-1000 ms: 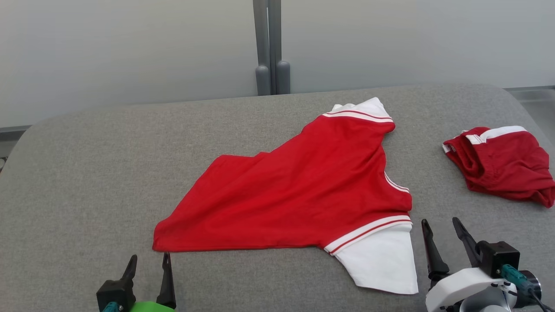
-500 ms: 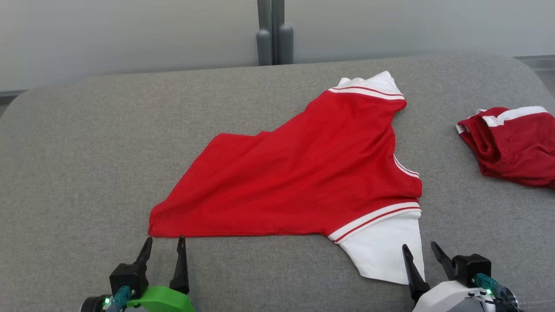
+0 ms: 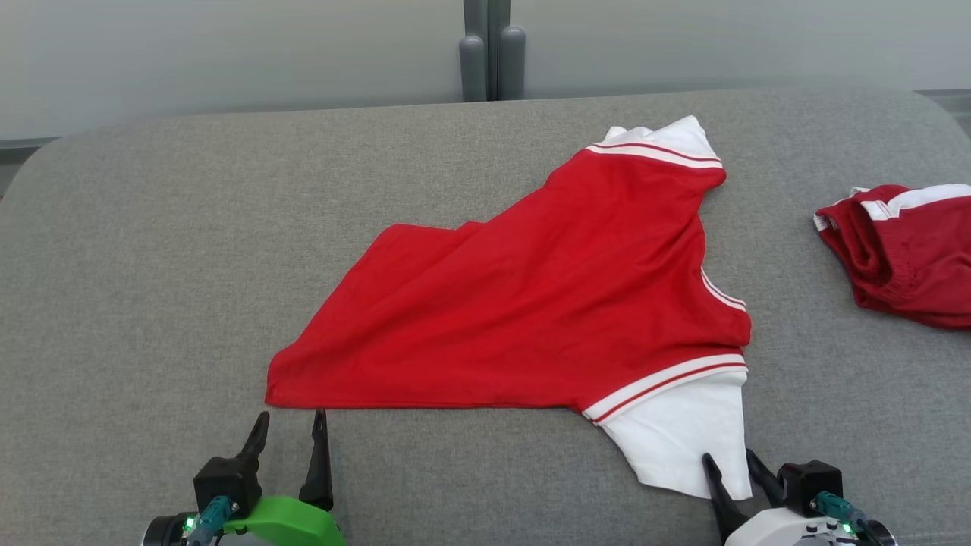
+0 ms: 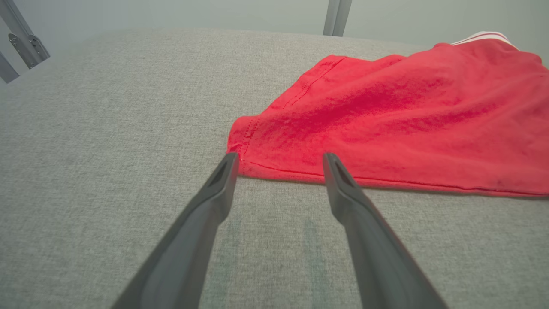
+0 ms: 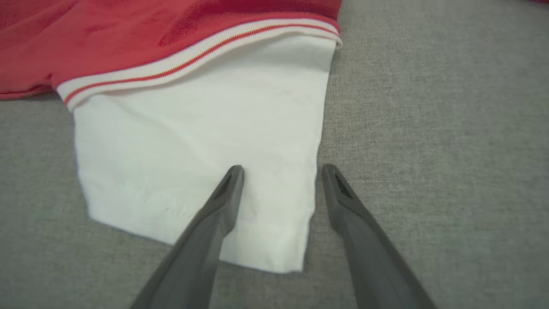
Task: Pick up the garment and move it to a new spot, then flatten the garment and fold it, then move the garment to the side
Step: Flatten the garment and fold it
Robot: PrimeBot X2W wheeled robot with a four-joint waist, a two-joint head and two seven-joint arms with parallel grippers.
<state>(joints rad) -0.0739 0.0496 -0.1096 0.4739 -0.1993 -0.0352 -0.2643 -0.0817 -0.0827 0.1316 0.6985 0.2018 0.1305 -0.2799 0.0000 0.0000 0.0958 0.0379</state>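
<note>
Both claws have closed in on the red shirt (image 3: 546, 303) lying right of the tabletop's (image 3: 152, 265) middle, our left claw (image 3: 291, 415) gaping at its hem corner (image 3: 274, 390), our right claw (image 3: 728, 455) gaping astride the white sleeve (image 3: 675, 440), so we judge the pick-up now wants both pinched shut, then lifted.

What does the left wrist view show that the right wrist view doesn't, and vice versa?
Left wrist view: the hem corner of the red short-sleeved shirt, ahead of the open left gripper, and a grey metal post behind. Right wrist view: the shirt's white sleeve below its red-and-white striped band, with the right gripper, fingers astride the sleeve's side edge. Both: red shirt fabric on the grey cloth surface.
</note>
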